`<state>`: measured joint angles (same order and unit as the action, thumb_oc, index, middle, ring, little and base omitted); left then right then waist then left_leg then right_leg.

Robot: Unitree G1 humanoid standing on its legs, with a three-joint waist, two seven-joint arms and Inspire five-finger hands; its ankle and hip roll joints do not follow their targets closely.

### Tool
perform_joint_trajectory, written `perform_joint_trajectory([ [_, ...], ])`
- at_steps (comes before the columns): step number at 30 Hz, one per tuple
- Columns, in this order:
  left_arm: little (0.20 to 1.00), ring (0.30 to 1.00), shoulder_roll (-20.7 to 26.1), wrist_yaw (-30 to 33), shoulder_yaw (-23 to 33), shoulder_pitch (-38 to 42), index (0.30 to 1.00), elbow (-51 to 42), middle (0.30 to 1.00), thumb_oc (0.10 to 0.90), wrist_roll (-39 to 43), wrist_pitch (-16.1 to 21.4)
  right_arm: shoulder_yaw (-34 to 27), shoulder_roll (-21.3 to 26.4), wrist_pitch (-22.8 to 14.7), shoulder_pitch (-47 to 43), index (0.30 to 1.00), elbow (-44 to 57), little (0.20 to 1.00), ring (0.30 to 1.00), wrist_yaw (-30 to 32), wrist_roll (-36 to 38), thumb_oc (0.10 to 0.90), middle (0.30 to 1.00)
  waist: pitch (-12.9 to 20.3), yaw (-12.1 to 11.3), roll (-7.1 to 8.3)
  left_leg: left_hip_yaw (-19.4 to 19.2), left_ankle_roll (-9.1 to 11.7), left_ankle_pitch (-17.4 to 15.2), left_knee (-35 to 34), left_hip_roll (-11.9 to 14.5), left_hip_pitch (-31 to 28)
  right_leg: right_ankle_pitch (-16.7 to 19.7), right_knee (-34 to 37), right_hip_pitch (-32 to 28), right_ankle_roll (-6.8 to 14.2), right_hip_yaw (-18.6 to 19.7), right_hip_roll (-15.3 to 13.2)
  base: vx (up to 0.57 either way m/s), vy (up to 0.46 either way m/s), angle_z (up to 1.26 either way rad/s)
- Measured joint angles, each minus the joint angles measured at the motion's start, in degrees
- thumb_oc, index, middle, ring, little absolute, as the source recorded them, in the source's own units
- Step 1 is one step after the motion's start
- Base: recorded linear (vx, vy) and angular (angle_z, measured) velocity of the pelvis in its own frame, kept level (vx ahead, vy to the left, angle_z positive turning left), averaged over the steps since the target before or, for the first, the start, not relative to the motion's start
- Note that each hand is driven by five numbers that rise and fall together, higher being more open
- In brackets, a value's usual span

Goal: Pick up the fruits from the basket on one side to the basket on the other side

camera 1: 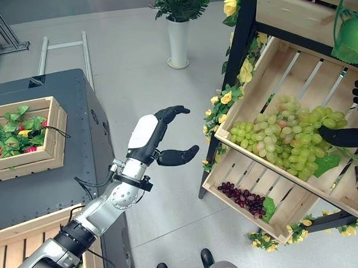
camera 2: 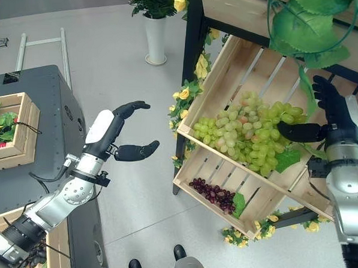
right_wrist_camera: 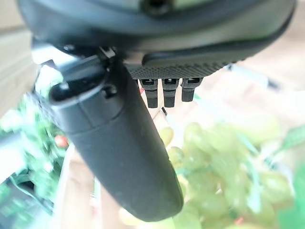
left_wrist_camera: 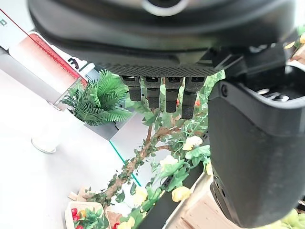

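The right robot hand (camera 2: 331, 112) is open beside the green grapes (camera 2: 245, 132) in the tilted crate (camera 2: 230, 64). A weak grab could tear grapes loose. The left robot hand (camera 1: 158, 136) hangs open.

The floor (camera 1: 140, 66) was smooth pale grey and evenly lit. A white vase (camera 1: 178, 44) holding a green plant (camera 1: 181, 2) stood on it beside a black-framed shelf (camera 1: 237, 59) trimmed with yellow flowers (camera 1: 226, 97), while a dark grey cabinet (camera 1: 62, 182) stood well apart on the opposite side.

Right hand (camera 2: 331, 115) open, thumb on green grapes (camera 2: 245, 132) in tilted crate (camera 2: 230, 70).
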<state>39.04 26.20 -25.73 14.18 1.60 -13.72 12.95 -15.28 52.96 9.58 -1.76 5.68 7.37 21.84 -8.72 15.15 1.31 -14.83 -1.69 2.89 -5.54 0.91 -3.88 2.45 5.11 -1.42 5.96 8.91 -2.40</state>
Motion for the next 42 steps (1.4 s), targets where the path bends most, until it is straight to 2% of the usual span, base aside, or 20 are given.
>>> perform_joint_trajectory([
  [7, 0.9, 0.9, 0.03, -0.51, 0.34, -0.04, 0.9, 0.35, 0.9, 0.8, 0.0, 0.5, -0.23, -0.81, -1.24, 2.67, 0.9, 0.18, 0.9, 0.9, -6.87, 10.01, 0.8, 0.9, 0.01, 1.64, -0.01, -0.66, 0.04, -0.12, 0.0, 0.05, -0.07, 0.0, -0.01, 0.16, 0.01, 0.37, 0.05, 0.0, -0.006, -0.03],
  [10, 0.9, 0.9, 0.03, -0.51, 0.34, -0.07, 0.9, 0.39, 0.9, 0.8, -0.02, 0.77, -0.33, -0.96, -1.32, 3.57, 0.9, 0.53, 0.9, 0.9, -10.03, 12.09, 0.8, 0.9, 0.01, 2.63, -0.01, -1.13, 0.11, -0.22, 0.0, 0.14, -0.33, 0.01, -0.01, 0.11, 0.01, 0.78, 0.15, -0.01, -0.021, -0.08],
  [14, 0.9, 0.9, -0.01, -0.51, 0.34, -0.19, 0.9, 0.9, 0.9, 0.8, -0.07, 2.27, -2.59, -3.44, -1.95, 5.46, 0.9, 1.39, 0.9, 0.9, -13.18, 17.29, 0.8, 0.9, 0.02, 2.95, -0.02, -1.76, 0.27, -0.44, -0.01, 0.32, -0.71, 0.01, -0.01, 0.04, 0.01, 1.48, 0.35, -0.01, -0.02, -0.1],
  [20, 0.9, 0.9, -0.02, -0.5, 0.34, -0.48, 0.9, 0.99, 0.9, 0.8, -0.16, 2.97, -2.94, -4.35, -2.88, 6.18, 0.9, 1.62, 0.9, 0.9, -15.79, 17.4, 0.8, 0.9, 0.05, 2.88, -0.06, -1.73, 0.27, -0.43, 0.0, 0.39, -0.71, 0.02, -0.01, 0.02, 0.0, 1.44, 0.4, 0.0, -0.002, -0.01],
  [33, 0.9, 0.9, -0.02, 0.49, 0.34, -2.66, 0.9, 1.69, 0.9, 0.8, -0.31, 3.05, -4.28, -4.37, -6.06, 6.76, 0.9, 6.74, 0.9, 0.9, -16.33, 17.45, 0.8, 0.9, 0.07, 2.84, -0.08, -1.53, 0.27, -0.43, 0.0, 0.34, -0.68, 0.03, -0.02, -0.03, -0.02, 1.37, 0.39, 0.0, 0.0, 0.0],
  [36, 0.9, 0.9, -0.07, 0.58, 0.34, -2.91, 0.9, 1.72, 0.9, 0.8, -1.3, 3.06, -4.29, -4.38, -7.95, 6.85, 0.9, 8.1, 0.9, 0.9, -16.43, 17.45, 0.8, 0.9, 0.08, 2.72, -0.09, -1.5, 0.27, -0.43, 0.0, 0.34, -0.67, 0.03, -0.02, -0.04, -0.02, 1.36, 0.39, 0.0, 0.0, 0.0],
  [40, 0.9, 0.9, -0.94, 0.88, 0.34, -2.92, 0.9, 1.79, 0.9, 0.8, -1.62, 3.06, -4.45, -4.84, -12.83, 6.83, 0.9, 12.69, 0.9, 0.9, -17.36, 18.45, 0.8, 0.9, 0.11, 2.69, -0.12, -1.41, 0.27, -0.43, 0.0, 0.33, -0.65, 0.03, -0.02, -0.06, -0.02, 1.34, 0.39, 0.0, 0.0, 0.0],
  [42, 0.9, 0.9, -1.32, 0.93, 0.34, -3.03, 0.9, 1.8, 0.9, 0.8, -2.35, 3.07, -4.7, -5.57, -13.51, 6.68, 0.9, 14.99, 0.9, 0.9, -17.65, 19.49, 0.8, 0.9, 0.12, 2.65, -0.13, -1.34, 0.26, -0.42, 0.0, 0.33, -0.65, 0.02, -0.03, -0.11, -0.03, 1.29, 0.38, 0.0, 0.0, 0.0],
])
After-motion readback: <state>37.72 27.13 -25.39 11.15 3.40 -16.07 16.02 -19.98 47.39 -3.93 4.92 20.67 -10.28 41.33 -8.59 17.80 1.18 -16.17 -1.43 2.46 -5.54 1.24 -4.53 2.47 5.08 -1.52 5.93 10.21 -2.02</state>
